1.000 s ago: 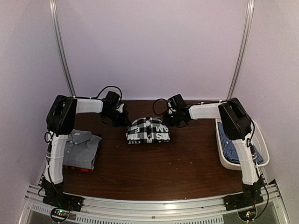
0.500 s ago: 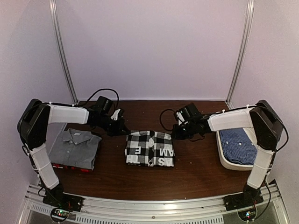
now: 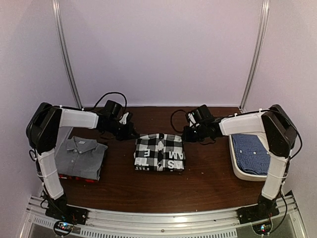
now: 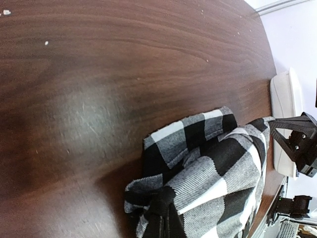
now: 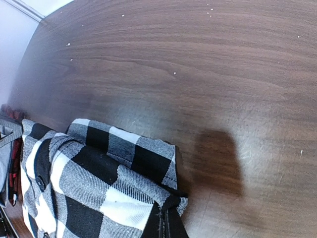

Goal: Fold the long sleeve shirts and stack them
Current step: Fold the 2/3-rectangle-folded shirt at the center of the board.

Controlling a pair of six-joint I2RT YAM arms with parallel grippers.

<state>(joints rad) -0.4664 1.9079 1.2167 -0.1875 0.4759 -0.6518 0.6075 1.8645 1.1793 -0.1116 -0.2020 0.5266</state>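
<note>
pinching check shirt (image 3: pixel 159 152) far corners, left pincer (image 3: pixel 132 134) and right pincer (image 3: pixel 185 135) clamped (collar seemingly pointing away).

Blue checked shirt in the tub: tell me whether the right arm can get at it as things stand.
Probably, but not at once. The blue checked shirt lies uncovered in the white tub beside that arm; the right gripper, though, is shut on the black-and-white check shirt and must let go first.

Robot lab cell
Wood table (image 3: pixel 208 183) boxed by plain lilac walls (image 3: pixel 163 54); robot arms (image 3: pixel 48 171) bolted to aluminium rail (image 3: pixel 163 218) at table's near edge.
</note>
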